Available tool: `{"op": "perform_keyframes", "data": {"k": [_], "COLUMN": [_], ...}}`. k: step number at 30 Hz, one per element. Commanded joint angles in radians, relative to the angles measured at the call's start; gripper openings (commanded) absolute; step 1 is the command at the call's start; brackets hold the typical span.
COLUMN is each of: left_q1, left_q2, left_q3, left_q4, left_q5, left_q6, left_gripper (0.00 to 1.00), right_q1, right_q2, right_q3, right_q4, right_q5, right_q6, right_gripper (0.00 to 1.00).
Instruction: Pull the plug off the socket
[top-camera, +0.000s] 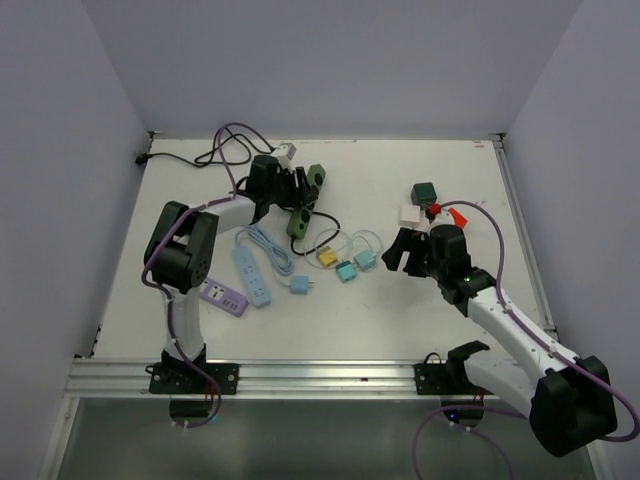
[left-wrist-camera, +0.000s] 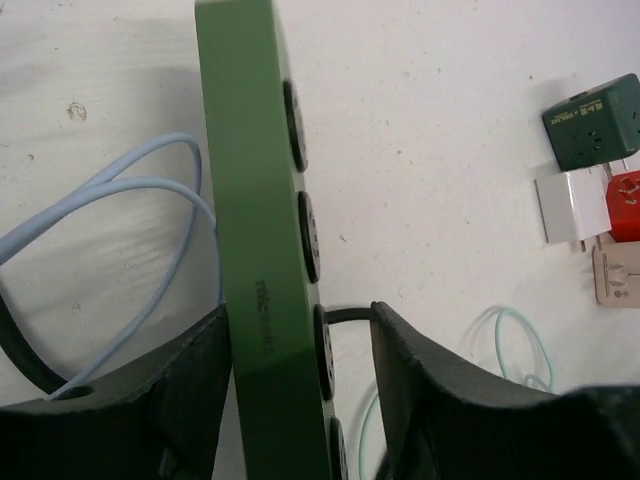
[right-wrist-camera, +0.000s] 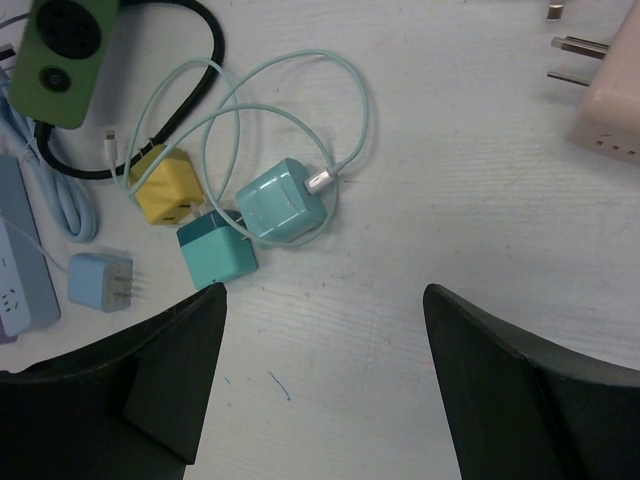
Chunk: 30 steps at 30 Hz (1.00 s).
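Note:
The dark green power strip lies at the back left of the table, with a black cord running off to the back left corner. In the left wrist view the strip stands on its edge between my left fingers. My left gripper is open around it: the left finger touches its back and the right finger stands a small gap off the round outlets. No plug shows in the outlets I see. The strip's end shows in the right wrist view. My right gripper is open and empty over bare table.
A light blue strip and a purple strip lie near the left arm. Yellow and teal adapters with a pale cable lie mid-table. A dark green cube, a white adapter and a red adapter sit at the right.

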Motion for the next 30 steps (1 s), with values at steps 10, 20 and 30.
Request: {"op": "perform_keyframes", "data": {"k": [10, 20, 30], "left_q1": [0.019, 0.025, 0.025], "left_q2": [-0.023, -0.254, -0.432], "left_q3": [0.038, 0.071, 0.26], "left_q4": [-0.015, -0.114, -0.686], "left_q5": [-0.092, -0.138, -0.566], "left_q6": [0.042, 0.065, 0.157], "left_gripper": [0.73, 0.82, 0.87], "right_q1": [-0.008, -0.007, -0.007], "right_q2": [-0.049, -0.071, -0.057], "right_q3": [-0.02, 0.016, 0.057], "right_q4": [0.035, 0.003, -0.051], "right_q5": [0.0, -0.026, -0.023], "right_q6": [-0.013, -0.037, -0.016], "right_gripper": [0.83, 0.86, 0.92]}}
